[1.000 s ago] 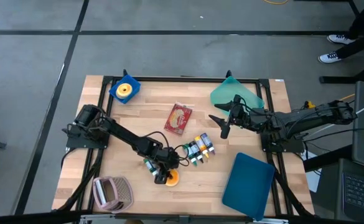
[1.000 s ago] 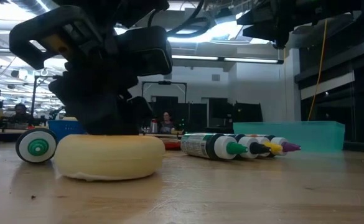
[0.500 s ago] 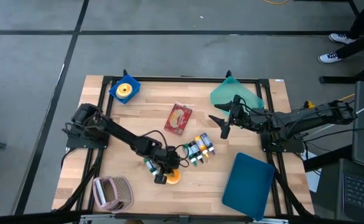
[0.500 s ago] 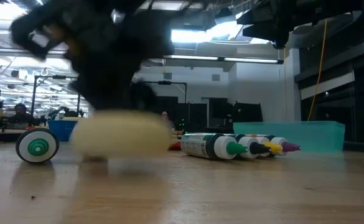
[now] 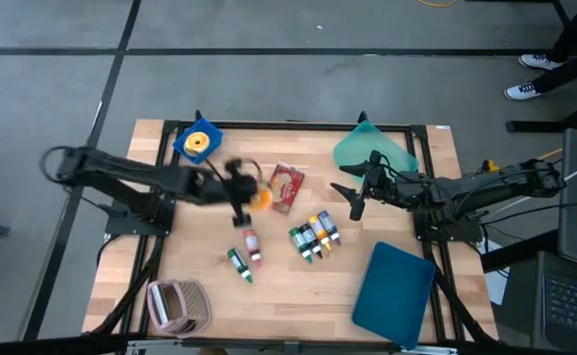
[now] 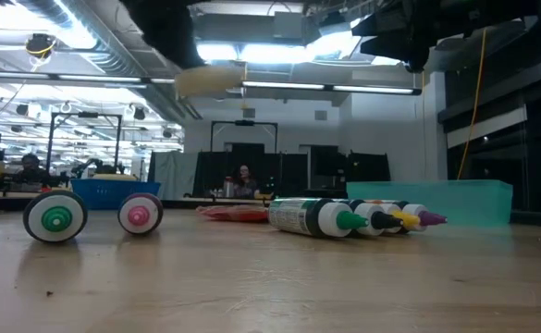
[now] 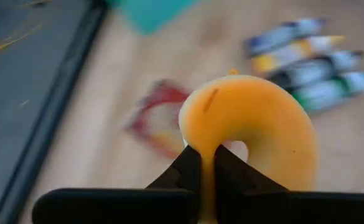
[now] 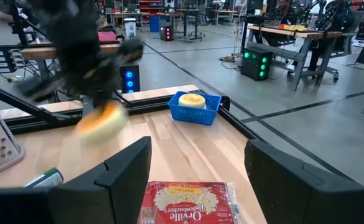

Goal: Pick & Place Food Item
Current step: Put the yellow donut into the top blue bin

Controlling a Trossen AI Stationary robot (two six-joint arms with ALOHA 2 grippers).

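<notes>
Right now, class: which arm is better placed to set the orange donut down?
Left. The left gripper is shut on the orange donut, held above the table. The right gripper is open and holds nothing.

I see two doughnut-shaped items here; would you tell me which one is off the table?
The orange doughnut, pinched by its rim in the left gripper and lifted above the table. The other doughnut sits in the blue basket at the far corner.

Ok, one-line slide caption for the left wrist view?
Left gripper shut on the rim of an orange donut, held above the table, with a red packet and tubes blurred beyond.
</notes>
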